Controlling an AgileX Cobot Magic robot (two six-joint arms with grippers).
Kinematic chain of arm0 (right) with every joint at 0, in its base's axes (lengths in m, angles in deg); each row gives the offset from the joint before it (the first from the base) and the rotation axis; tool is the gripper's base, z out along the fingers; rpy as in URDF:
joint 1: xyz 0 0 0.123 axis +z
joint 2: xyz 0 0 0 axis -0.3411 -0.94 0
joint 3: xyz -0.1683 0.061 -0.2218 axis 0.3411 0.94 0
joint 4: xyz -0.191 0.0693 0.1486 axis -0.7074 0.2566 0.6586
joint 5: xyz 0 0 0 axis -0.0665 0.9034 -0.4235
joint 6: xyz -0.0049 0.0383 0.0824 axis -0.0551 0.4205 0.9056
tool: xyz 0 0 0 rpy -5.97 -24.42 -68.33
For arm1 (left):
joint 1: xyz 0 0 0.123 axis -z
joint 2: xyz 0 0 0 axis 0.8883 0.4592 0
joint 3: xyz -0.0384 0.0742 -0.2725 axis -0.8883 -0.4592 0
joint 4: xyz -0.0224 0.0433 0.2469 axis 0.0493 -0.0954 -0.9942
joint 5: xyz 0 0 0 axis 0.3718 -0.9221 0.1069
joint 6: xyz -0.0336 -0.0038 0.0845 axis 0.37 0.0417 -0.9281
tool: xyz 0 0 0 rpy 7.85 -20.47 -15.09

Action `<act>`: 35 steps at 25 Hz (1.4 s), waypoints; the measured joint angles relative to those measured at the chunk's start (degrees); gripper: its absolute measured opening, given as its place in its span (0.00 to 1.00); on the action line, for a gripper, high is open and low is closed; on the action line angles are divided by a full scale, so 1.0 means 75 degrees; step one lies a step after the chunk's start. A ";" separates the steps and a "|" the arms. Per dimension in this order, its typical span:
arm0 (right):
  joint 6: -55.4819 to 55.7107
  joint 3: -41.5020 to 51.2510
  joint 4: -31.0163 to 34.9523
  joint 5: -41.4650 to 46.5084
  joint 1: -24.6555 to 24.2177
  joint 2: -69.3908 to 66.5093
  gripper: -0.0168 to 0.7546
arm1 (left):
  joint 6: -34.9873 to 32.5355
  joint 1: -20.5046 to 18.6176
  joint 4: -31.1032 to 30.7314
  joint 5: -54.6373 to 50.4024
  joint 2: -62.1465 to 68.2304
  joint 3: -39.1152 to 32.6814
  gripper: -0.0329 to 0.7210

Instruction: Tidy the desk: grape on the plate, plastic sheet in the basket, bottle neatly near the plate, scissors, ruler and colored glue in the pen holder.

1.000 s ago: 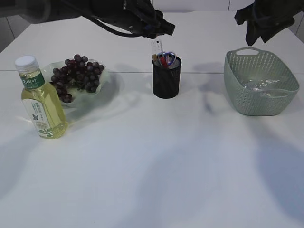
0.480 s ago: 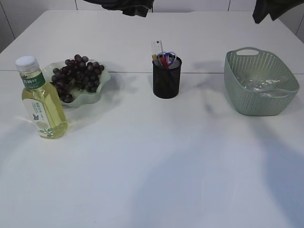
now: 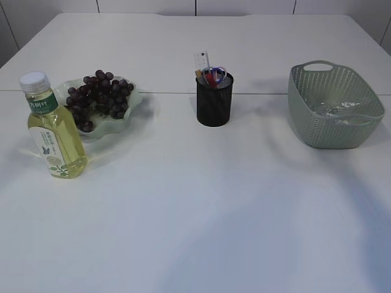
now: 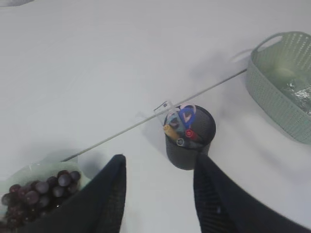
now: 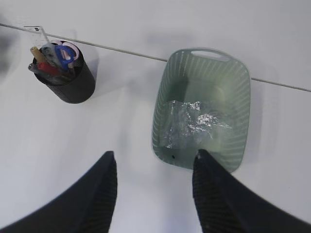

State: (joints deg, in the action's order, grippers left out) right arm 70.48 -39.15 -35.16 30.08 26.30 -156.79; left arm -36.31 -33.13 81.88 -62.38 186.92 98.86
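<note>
Both tools hang spread and empty: left tool (image 4: 158, 194) has the holder (image 4: 188, 138) at 1 o'clock, right tool (image 5: 153, 187) the basket (image 5: 201, 109) at 1; nothing looks left to fetch.

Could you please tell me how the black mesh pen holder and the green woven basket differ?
The black mesh pen holder is a tall, narrow cylinder; the green woven basket is wide and handled. The holder stands packed with upright tools; the basket holds one crumpled sheet. Both stand upright, apart.

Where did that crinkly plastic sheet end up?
The plastic sheet lies crumpled on the bottom of the green basket, at the right side of the table in the exterior view, to the right of the black pen holder.
</note>
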 joint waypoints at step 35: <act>-0.0345 0.3639 0.1087 0.0094 0.0000 0.6296 0.59 | 0.0258 -0.0009 0.0299 -0.3822 -0.4203 0.0031 0.49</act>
State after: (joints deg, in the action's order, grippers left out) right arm 67.89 -11.86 -27.00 30.78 26.30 -109.58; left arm -34.37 -33.20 84.12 -91.05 155.40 99.09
